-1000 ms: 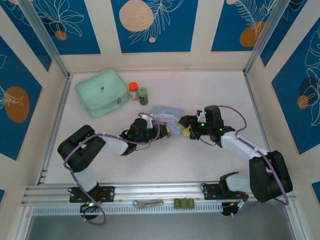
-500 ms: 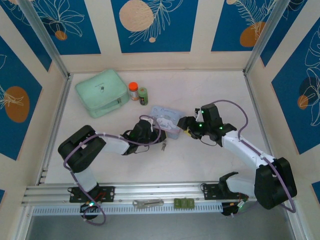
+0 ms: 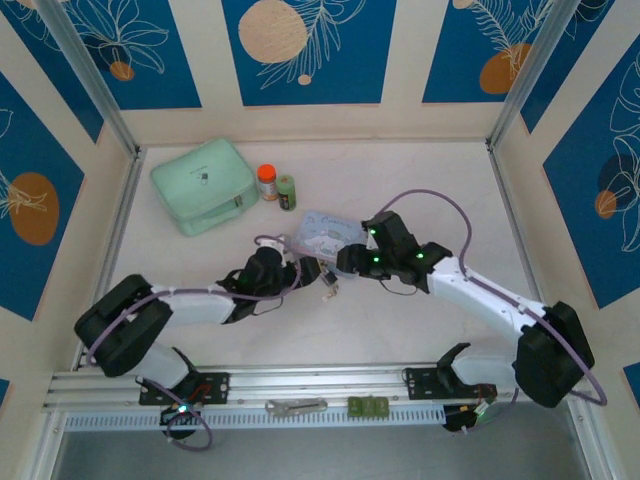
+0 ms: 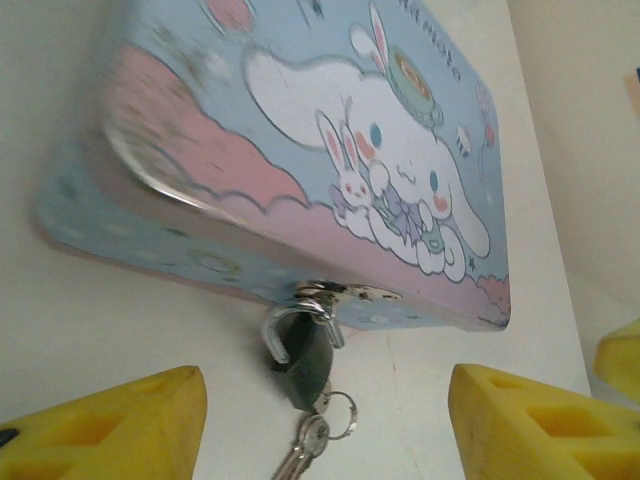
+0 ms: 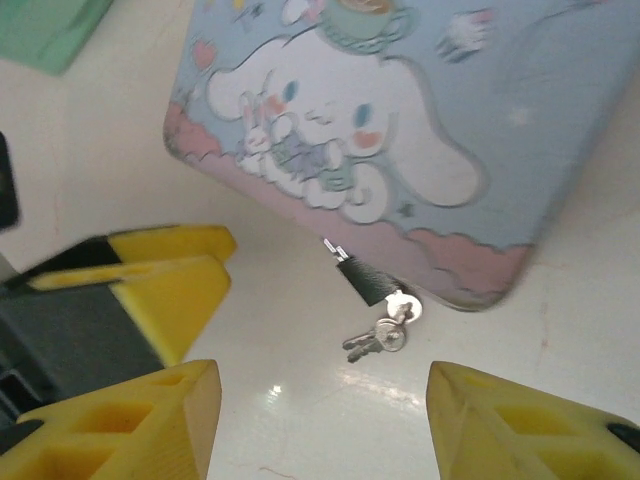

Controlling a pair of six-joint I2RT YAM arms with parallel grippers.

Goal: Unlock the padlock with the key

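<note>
The black padlock [image 4: 306, 352] hangs by its silvery shackle from the clasp on the front of the light-blue tin [image 4: 300, 150] and lies on the table. A small silvery key [image 5: 403, 308] sits in the padlock's [image 5: 368, 280] base, with spare keys [image 5: 372, 342] on a ring beside it. My left gripper [image 4: 320, 430] is open, its yellow fingers either side of the padlock and a little short of it. My right gripper [image 5: 320, 420] is also open, above and in front of the keys. In the top view the padlock [image 3: 328, 286] lies between the left gripper [image 3: 308, 270] and the right gripper [image 3: 346, 262].
The tin [image 3: 325, 233] lies mid-table. A mint-green case [image 3: 203, 184], an orange-capped bottle [image 3: 267, 182] and a green bottle [image 3: 287, 191] stand at the back left. A grey tool [image 3: 296, 406] and a green piece [image 3: 368, 406] rest on the front rail.
The grippers, earlier met at the tin's front, are still close together. The left arm has dropped low and stretched out; the right gripper has moved slightly left, near the padlock and keys on the table.
</note>
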